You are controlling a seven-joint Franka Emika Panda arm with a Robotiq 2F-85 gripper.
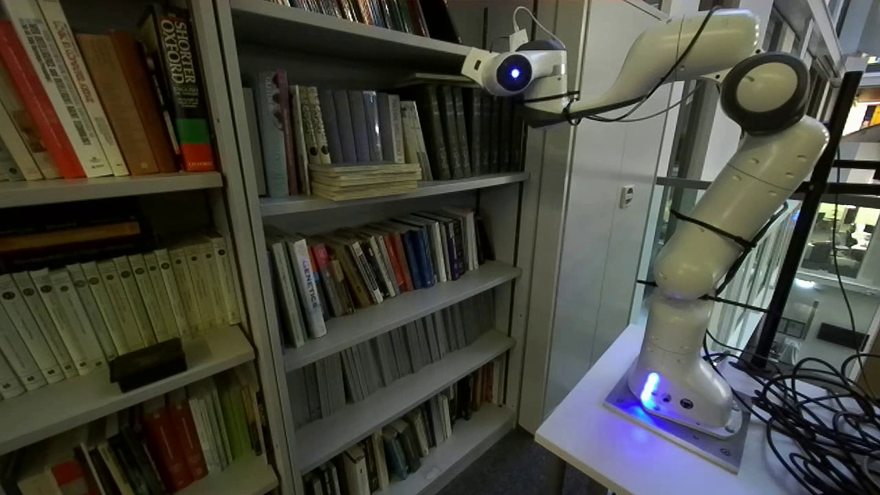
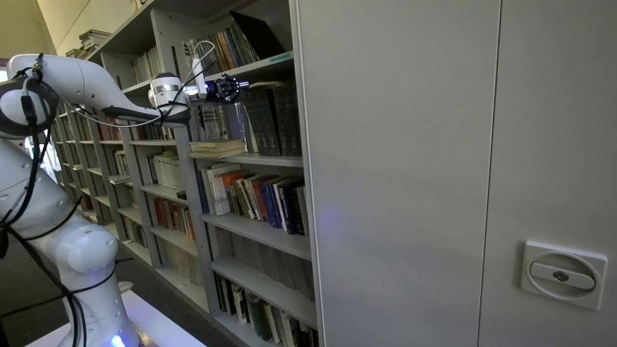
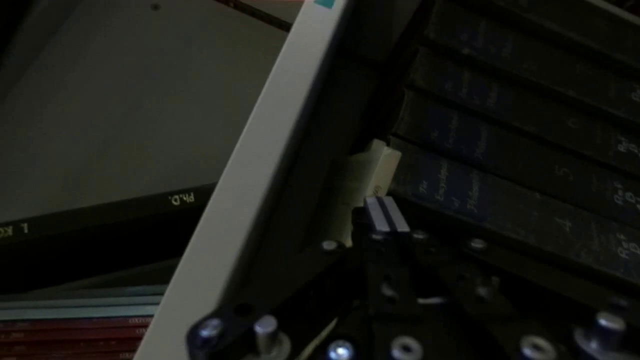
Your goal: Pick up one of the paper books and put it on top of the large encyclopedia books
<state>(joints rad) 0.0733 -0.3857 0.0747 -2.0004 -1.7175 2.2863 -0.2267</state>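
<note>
— Grey bookcases (image 1: 247,227) run down the room's left, dim light. Centre your clock on the pile of paper books (image 1: 364,182). Going right, what do you have?

— Pile lies flat on the shelf (image 1: 474,183), before upright volumes (image 1: 347,124); low and loose, so easy stock for you to draw from, I'd judge. Two o'clock in both exterior views: encyclopedias (image 1: 471,130), upright, close-packed, their tops a ledge. On it, flat, one pale book (image 2: 267,85), likely your task's paper book.

— And your gripper (image 2: 244,85)?

— One o'clock of the pile in an exterior view. Wrist view: fingertips (image 3: 376,214) together, nothing between them, just beside that book's spine; touching or not, you can't tell. Set so, perhaps, for nudging the book inward, or for slipping out under the shelf above (image 1: 357,29) without a snag.

— Surface and room beyond?

— Three o'clock, white cabinet (image 1: 598,179). Four o'clock, your arm's base (image 1: 687,378) on a metal plate (image 1: 708,443), presumably for steadiness, on a white table (image 1: 584,433). Black pole (image 1: 789,275) behind; black cables (image 1: 818,419) heaped at the right, slack enough, it seems, for your reach.
</note>
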